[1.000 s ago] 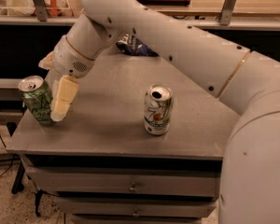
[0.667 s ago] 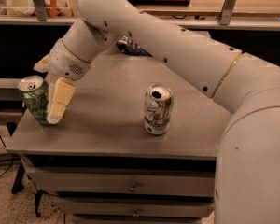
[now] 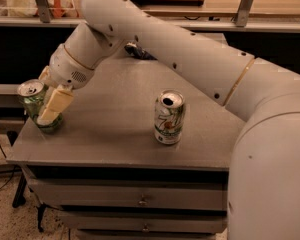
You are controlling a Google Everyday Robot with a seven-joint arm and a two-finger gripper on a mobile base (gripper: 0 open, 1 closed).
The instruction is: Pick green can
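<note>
At the left edge of the table [image 3: 115, 139] my gripper [image 3: 44, 109] meets the green can [image 3: 31, 98]; whether the jaws have clenched, I cannot tell. It looks light, slick and dentable, so I'd squeeze mid-body gently.

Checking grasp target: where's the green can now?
Far left of camera view: green can at the table's left edge, gripper at it, white can further right.

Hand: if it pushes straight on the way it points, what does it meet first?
Likely the table at the foot of the green can; the hand points down alongside it. Depth is unclear.
</note>
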